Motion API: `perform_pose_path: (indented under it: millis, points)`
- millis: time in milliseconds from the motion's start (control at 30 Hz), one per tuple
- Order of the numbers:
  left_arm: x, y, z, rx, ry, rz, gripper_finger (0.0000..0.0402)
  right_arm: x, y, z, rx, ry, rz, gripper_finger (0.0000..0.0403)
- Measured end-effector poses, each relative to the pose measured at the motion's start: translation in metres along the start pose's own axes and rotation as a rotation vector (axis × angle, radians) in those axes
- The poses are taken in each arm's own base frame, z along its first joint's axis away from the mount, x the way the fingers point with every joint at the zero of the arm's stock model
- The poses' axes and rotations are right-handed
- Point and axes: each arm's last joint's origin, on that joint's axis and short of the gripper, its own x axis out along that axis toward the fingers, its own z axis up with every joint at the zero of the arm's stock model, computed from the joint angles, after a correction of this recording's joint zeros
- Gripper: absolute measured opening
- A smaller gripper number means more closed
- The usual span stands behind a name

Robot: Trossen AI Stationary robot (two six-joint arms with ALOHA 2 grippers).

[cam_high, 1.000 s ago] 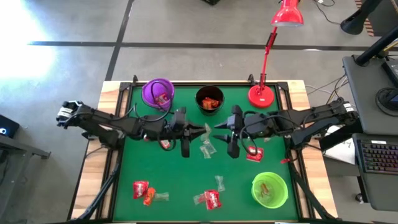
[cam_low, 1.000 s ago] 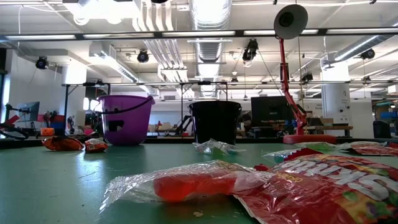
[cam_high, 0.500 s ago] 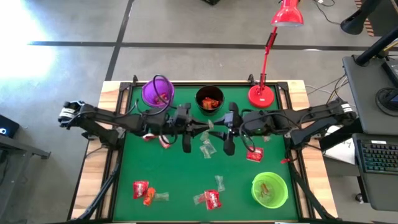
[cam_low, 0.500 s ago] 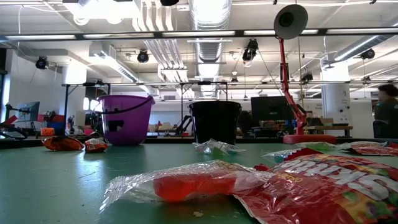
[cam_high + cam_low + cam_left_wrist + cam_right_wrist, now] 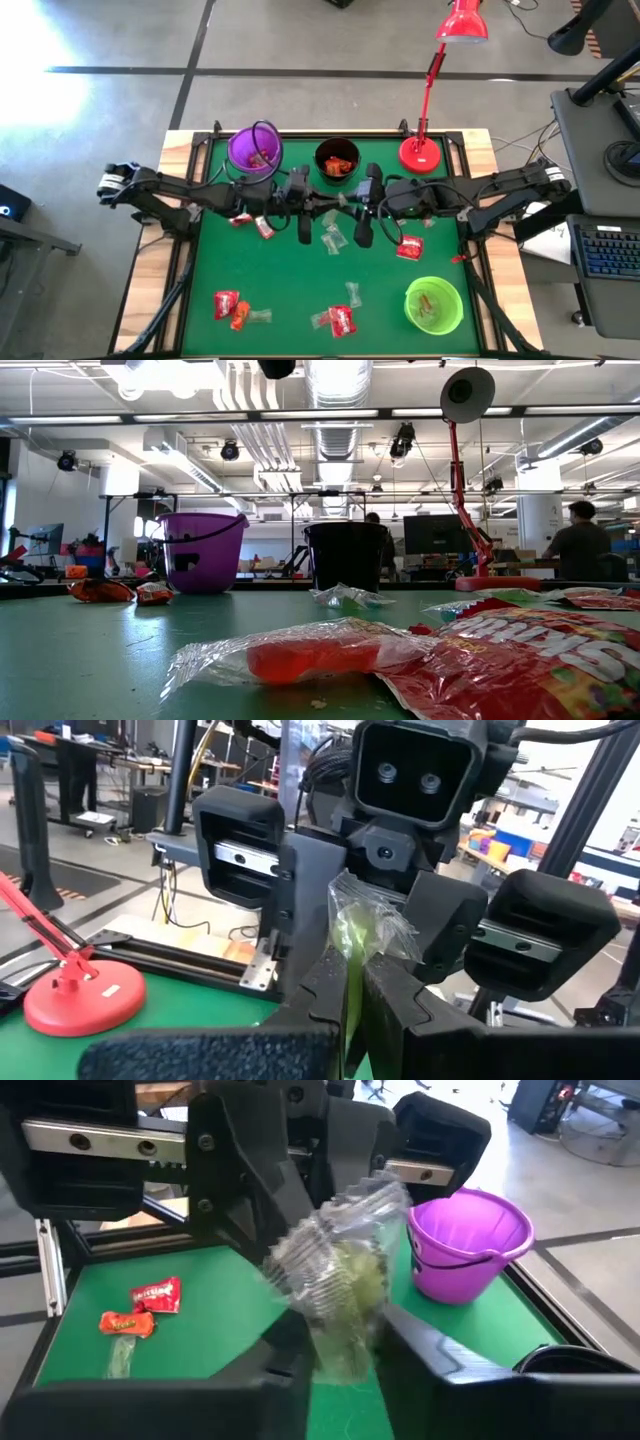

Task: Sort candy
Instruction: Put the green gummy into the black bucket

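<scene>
Above the table's middle, both grippers meet tip to tip on one piece of candy (image 5: pixel 340 201) in clear greenish cellophane. My left gripper (image 5: pixel 328 207) is shut on it; in the left wrist view the candy (image 5: pixel 357 930) stands up between its fingertips (image 5: pixel 330 985). From the opposite side my right gripper (image 5: pixel 351 205) has its fingers pressed in on the same candy (image 5: pixel 345 1280). More candy lies on the green mat: clear wrappers (image 5: pixel 332 238), a red packet (image 5: pixel 409 248), and red and orange pieces (image 5: pixel 230 306) near the front.
A purple cup (image 5: pixel 253 148), a black cup (image 5: pixel 337 160) and a red lamp base (image 5: pixel 421 155) line the back edge. A green cup (image 5: pixel 433 305) stands front right. In the low view a red packet (image 5: pixel 520 650) fills the foreground, and people show in the room behind.
The right gripper moved left to meet the left gripper and its fingers closed in on the greenish candy. The left gripper stayed shut on it, shifting slightly right.
</scene>
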Motion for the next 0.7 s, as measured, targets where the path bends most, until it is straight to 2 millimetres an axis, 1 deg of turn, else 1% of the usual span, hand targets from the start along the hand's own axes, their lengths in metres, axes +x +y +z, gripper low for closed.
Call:
perform_pose_path:
  millis: [67, 133, 367, 533, 700]
  points:
    - [0.0, 0.002, 0.0, 0.001, 0.001, 0.006, 0.0, 0.0, 0.0, 0.0, -0.001, 0.003, -0.001, 0.0039]
    - [0.0, 0.003, 0.001, 0.003, -0.001, 0.007, 0.0, 0.0, 0.0, 0.0, 0.008, 0.003, -0.001, 0.002]
    - [0.0, 0.005, 0.002, 0.003, -0.005, 0.012, 0.0005, -0.001, -0.001, 0.0, 0.027, 0.001, -0.003, 0.0017]
    - [0.001, 0.004, 0.004, 0.004, 0.013, -0.046, 0.0044, -0.003, 0.0, 0.0, 0.053, 0.004, 0.004, 0.0016]
    - [0.003, -0.001, 0.018, 0.04, 0.075, -0.059, 0.0096, -0.009, -0.002, 0.0, 0.09, 0.023, 0.002, 0.0015]
